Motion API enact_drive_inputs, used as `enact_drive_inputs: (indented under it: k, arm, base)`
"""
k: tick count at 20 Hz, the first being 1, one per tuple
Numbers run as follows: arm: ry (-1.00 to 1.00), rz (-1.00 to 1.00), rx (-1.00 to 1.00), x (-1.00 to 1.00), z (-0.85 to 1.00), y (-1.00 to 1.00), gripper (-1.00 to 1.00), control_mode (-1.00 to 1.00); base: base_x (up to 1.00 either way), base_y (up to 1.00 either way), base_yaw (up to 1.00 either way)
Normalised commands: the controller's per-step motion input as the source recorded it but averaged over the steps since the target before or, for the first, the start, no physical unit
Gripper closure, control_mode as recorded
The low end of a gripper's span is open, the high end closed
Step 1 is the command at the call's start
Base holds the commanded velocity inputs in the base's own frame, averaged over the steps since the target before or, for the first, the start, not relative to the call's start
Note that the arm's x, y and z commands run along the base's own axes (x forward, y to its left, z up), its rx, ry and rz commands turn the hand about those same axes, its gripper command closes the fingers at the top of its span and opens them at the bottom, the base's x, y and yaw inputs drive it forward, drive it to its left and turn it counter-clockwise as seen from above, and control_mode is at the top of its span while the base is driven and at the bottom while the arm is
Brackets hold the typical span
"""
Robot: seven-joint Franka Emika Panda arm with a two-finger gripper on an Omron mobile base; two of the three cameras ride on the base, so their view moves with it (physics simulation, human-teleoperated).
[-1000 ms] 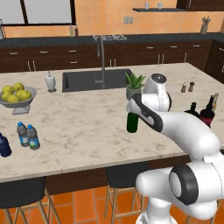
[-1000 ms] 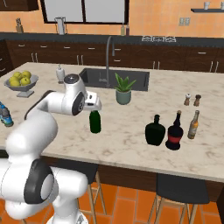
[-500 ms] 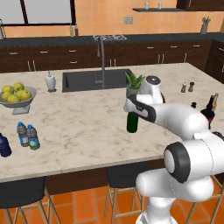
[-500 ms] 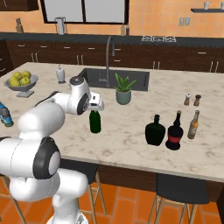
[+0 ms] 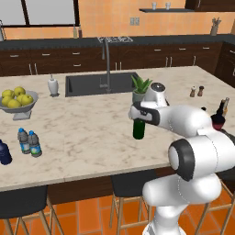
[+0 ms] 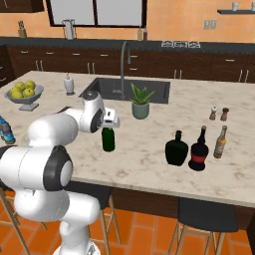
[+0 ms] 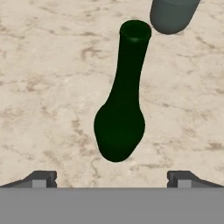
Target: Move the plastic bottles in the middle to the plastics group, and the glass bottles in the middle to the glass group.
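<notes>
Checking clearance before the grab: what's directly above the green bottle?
The open gripper hangs not directly above but on the near side of the green bottle, fingertips apart and not touching it. In both base views the hand covers the bottle's neck; the hand view shows its open mouth. A grey plant pot stands beyond.

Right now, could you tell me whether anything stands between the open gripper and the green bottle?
Nothing visible does. The gripper hangs open on the near side of the green bottle, with only bare counter around it; the plant pot stands off beyond it.
</notes>
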Motion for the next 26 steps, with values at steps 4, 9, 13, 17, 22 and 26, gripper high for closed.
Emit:
enact_drive_inputs:
  k: [4,9,13,17,22,26]
  arm:
    - [0.00,0.00,0.00,0.14,-0.16,0.00,-1.00,-1.00]
    - [0.00,0.00,0.00,0.14,-0.16,0.00,-1.00,-1.00]
    - [0.00,0.00,0.00,0.03,-0.25,0.00,-1.00,-1.00]
    - [0.00,0.00,0.00,0.00,-0.08,0.00,-1.00,-1.00]
    - [0.00,0.00,0.00,0.30,0.00,0.00,-1.00,-1.00]
    - [0.00,0.00,0.00,0.15,-0.08,0.00,-1.00,-1.00]
  base:
    - [0.00,0.00,0.00]
    - [0.00,0.00,0.00]
    - [0.00,0.00,0.00]
    - [0.00,0.00,0.00]
    - [0.00,0.00,0.00]
    - [0.00,0.00,0.00]
